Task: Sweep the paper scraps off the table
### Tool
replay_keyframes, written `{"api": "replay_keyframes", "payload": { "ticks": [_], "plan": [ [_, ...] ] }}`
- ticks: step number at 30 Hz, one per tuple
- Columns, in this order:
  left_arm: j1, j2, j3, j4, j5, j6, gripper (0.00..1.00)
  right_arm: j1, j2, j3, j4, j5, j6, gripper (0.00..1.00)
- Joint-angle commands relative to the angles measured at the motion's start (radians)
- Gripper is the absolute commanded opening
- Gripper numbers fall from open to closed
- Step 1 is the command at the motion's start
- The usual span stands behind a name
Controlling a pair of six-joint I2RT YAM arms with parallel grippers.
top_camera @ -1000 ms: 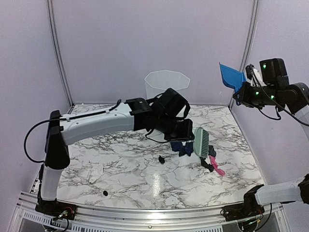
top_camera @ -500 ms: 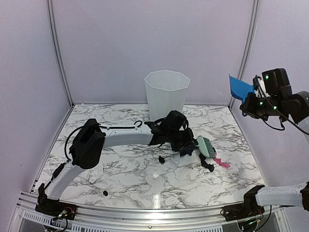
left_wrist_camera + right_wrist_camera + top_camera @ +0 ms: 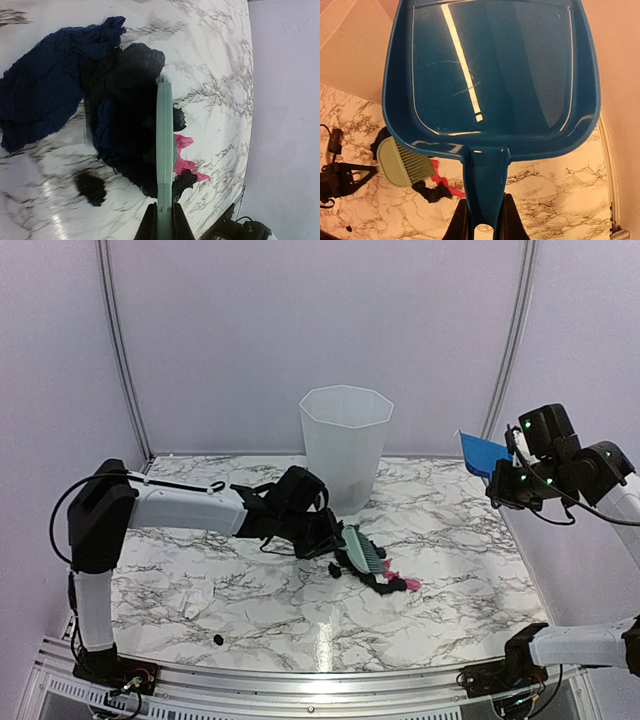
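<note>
My left gripper [image 3: 325, 538] is shut on the handle of a pale green hand brush [image 3: 361, 550], whose head rests on a pile of paper scraps [image 3: 385, 580] near the middle of the marble table [image 3: 200, 580]. In the left wrist view the brush [image 3: 164, 150] stands edge-on over black and navy scraps [image 3: 115, 115], with a pink scrap [image 3: 182, 160] to its right. A stray black scrap [image 3: 335, 569] lies beside the pile and another [image 3: 218, 640] lies near the front left. My right gripper [image 3: 515, 485] is shut on the handle of a blue dustpan [image 3: 483, 453], held in the air at the right; the pan [image 3: 490, 75] is empty.
A translucent white bin [image 3: 345, 445] stands at the back centre, just behind the brush. Pale walls enclose the table on three sides. The metal front edge [image 3: 320, 680] runs along the bottom.
My left gripper has pulled the brush back to the left and nearer, dragging the scrap pile with it. My right gripper has lowered the dustpan.
</note>
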Motion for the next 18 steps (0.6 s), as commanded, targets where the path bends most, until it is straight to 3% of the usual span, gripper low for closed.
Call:
{"api": "replay_keyframes", "payload": {
  "ticks": [1,12,18],
  "plan": [
    [0.027,-0.145,-0.179,-0.100,-0.085,0.052,0.00,-0.004,0.007,-0.042,0.048,-0.050,-0.062,0.00],
    [0.110,-0.476,-0.464,-0.299,-0.184,0.121,0.00,0.016,0.114,-0.178,0.105,-0.318,-0.189,0.00],
    [0.129,-0.600,-0.528,-0.380,-0.251,0.132,0.00,0.180,0.228,-0.171,0.021,-0.317,-0.224,0.00]
  ]
}}
